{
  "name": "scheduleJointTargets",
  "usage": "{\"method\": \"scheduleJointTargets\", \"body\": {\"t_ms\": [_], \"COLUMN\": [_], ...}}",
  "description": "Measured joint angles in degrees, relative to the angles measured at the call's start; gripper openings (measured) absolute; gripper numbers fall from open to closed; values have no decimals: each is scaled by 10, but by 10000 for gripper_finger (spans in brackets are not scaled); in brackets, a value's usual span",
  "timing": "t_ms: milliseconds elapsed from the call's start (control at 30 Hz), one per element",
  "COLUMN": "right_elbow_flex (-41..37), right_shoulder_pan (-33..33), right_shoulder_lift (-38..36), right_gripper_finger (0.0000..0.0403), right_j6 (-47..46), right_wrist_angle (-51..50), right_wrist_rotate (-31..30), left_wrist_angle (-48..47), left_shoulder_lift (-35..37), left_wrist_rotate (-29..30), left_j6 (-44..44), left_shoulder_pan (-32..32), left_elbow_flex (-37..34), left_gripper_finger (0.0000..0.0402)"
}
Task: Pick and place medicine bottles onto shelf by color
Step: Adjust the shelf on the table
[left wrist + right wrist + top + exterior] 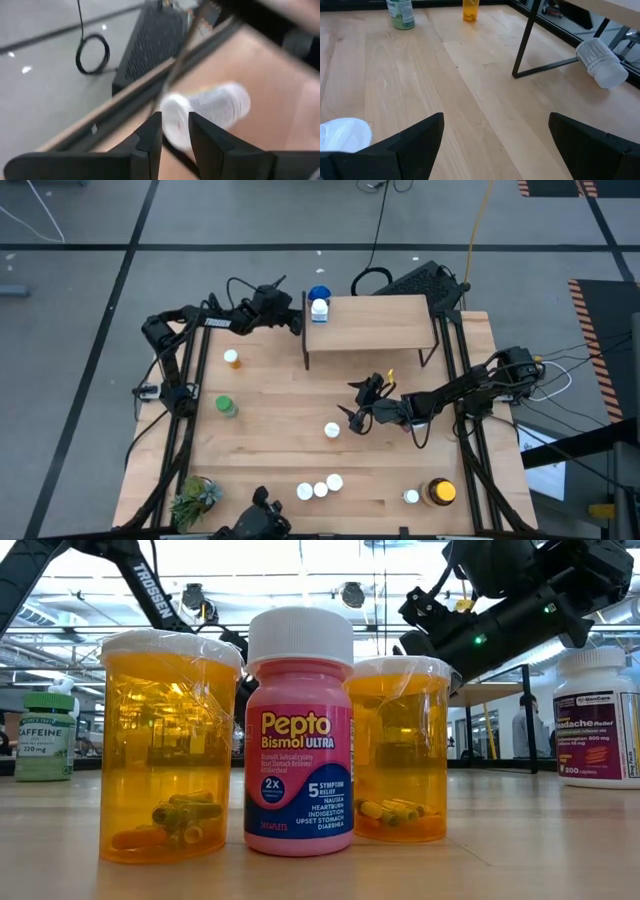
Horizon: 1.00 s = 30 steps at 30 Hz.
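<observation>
Right gripper (pixel 352 402) hangs low over mid-counter (pixel 270 460), fingers spread wide, holding nothing. A white-capped bottle (pixel 332 430) stands just beside it, apart from the shelf (pixel 380 325). The bottle is upright, long axis vertical, cap up. It is probably light, rigid plastic with smooth, slippery sides. Best hold looks to be across the round body below the cap. Left gripper (pixel 292 320) is at the shelf's left end, by a white bottle (pixel 320 310); its grip cannot be told.
</observation>
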<state>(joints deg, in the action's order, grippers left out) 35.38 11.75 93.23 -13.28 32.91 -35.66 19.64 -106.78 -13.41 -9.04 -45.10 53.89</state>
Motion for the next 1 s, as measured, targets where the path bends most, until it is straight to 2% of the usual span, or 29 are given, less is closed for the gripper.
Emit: {"method": "scheduleJointTargets", "body": {"t_ms": [200, 333, 400, 1000], "right_elbow_flex": [0, 0, 0, 0], "right_shoulder_pan": [-5, -7, -7, -4], "right_shoulder_lift": [0, 0, 0, 0], "right_gripper_finger": [357, 357, 357, 357], "right_j6": [-12, -13, -16, -23], "right_wrist_angle": [-13, -11, -11, -20], "right_wrist_rotate": [0, 0, 0, 0], "left_wrist_angle": [-23, -18, -17, -9], "left_shoulder_lift": [0, -3, -8, -26], "left_wrist_rotate": [4, 74, 82, 77], "left_j6": [-3, -13, -18, -20], "left_shoulder_pan": [10, 26, 29, 19], "left_elbow_flex": [0, 0, 0, 0], "left_gripper_finger": [98, 97, 98, 97]}}
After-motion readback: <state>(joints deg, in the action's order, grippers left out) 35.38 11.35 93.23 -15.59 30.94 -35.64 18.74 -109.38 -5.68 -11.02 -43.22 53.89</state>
